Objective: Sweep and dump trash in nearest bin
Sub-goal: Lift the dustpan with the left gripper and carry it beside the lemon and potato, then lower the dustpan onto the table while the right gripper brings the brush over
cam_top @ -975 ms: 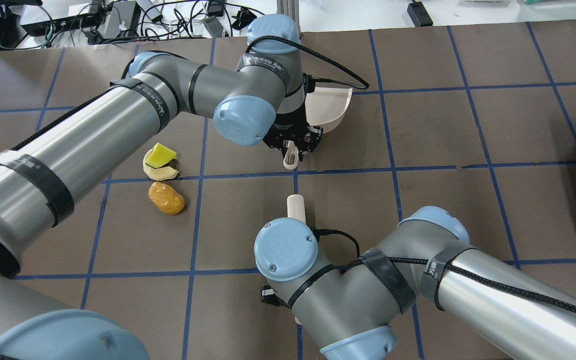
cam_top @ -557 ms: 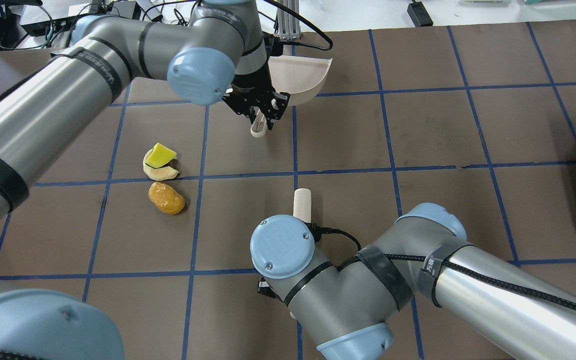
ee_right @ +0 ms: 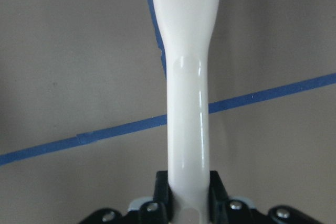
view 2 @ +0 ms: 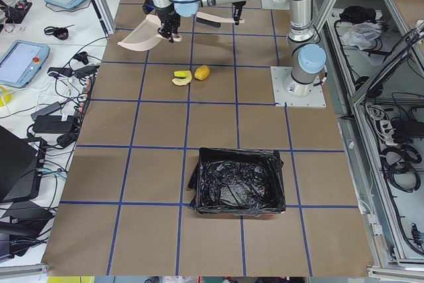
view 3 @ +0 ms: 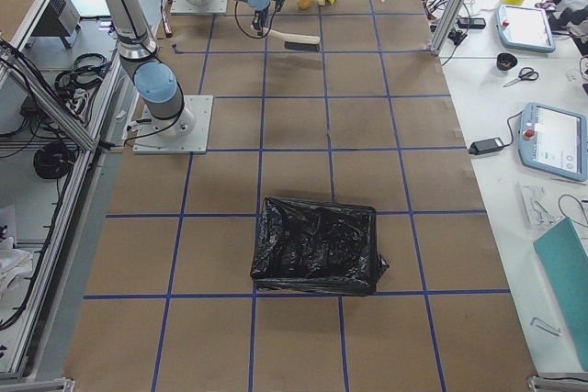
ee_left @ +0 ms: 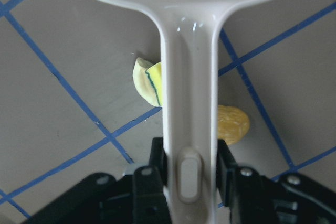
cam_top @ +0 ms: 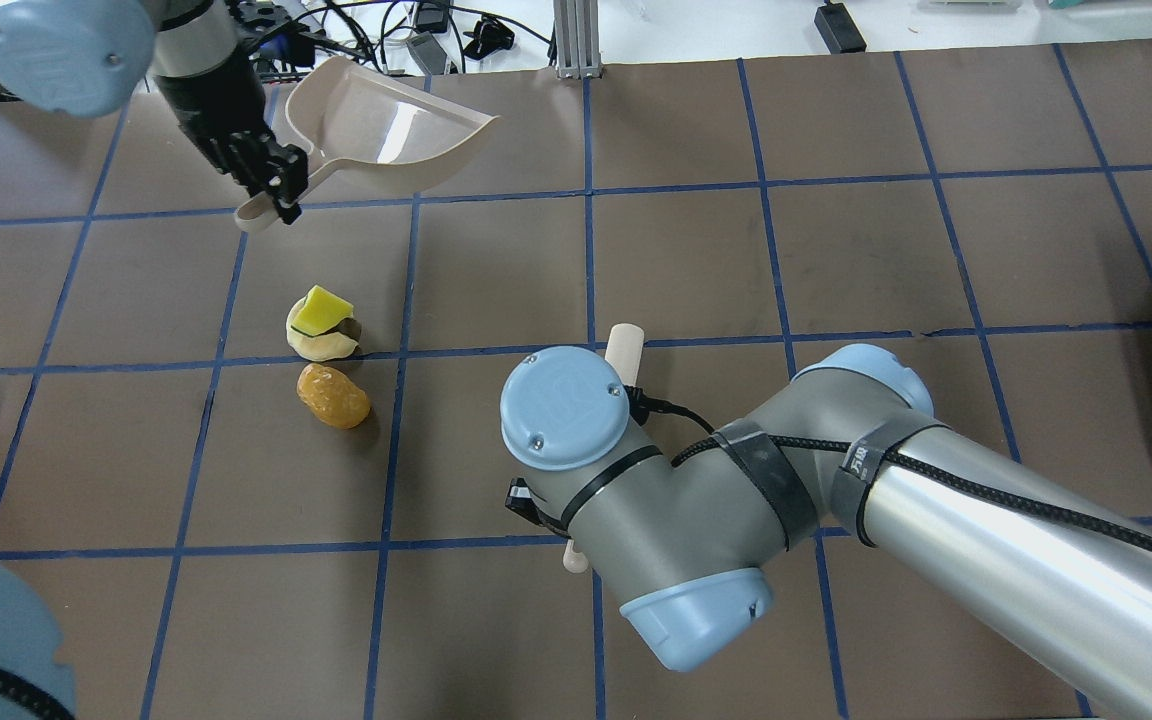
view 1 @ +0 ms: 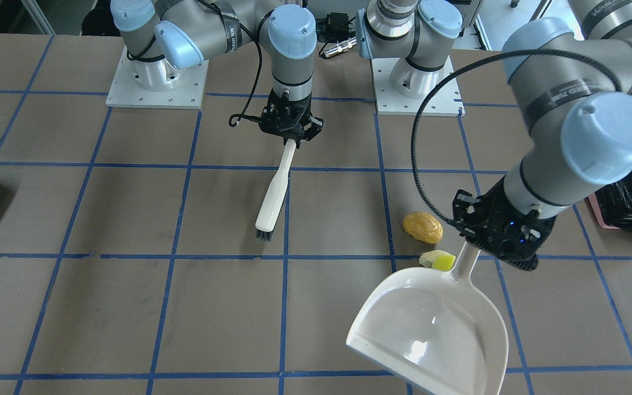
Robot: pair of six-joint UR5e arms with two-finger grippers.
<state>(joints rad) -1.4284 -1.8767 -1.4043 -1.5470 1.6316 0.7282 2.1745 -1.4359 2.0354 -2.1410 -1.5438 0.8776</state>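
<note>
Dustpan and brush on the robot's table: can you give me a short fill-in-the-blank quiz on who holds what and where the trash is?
The left gripper is shut on the handle of the white ____. The right gripper is shut on the handle of the ____. The golden-brown lump and the yellow-green wedges lie on the ____. The scoop held by the left gripper contains ____.
Missing words: dustpan; brush; table; nothing.
</note>
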